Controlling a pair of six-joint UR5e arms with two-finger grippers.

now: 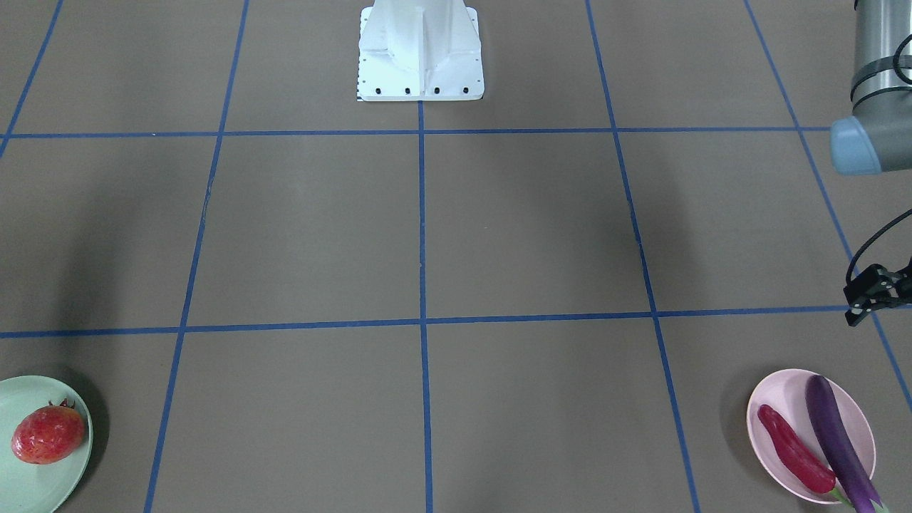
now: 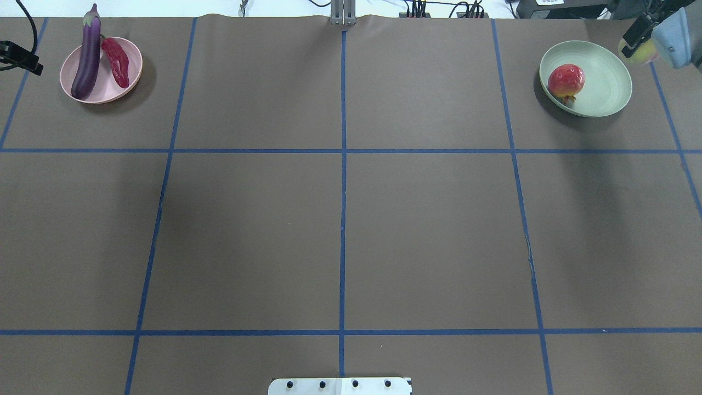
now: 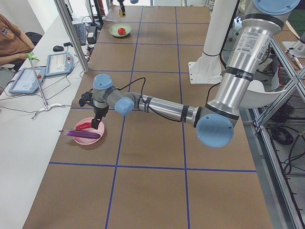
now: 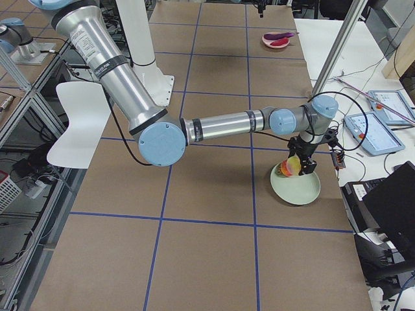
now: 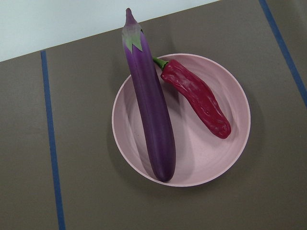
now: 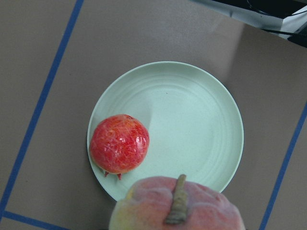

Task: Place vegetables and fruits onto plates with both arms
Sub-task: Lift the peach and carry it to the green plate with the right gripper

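The purple eggplant (image 5: 151, 110) and the red chili (image 5: 196, 96) lie side by side on the pink plate (image 5: 201, 158), at the far left corner in the overhead view (image 2: 104, 93). My left gripper (image 1: 855, 303) hangs beside and above that plate, open and empty. The red bumpy fruit (image 6: 119, 143) sits on the mint green plate (image 6: 192, 120), at the far right in the overhead view (image 2: 603, 77). My right gripper (image 2: 636, 44) is shut on the yellow-pink peach (image 6: 201, 206) and holds it above that plate's edge.
The white base block (image 1: 420, 57) stands at the robot's side of the table. Both plates sit close to the table's far edge. A metal pole (image 3: 71, 33), tablets and an operator are just beyond that edge.
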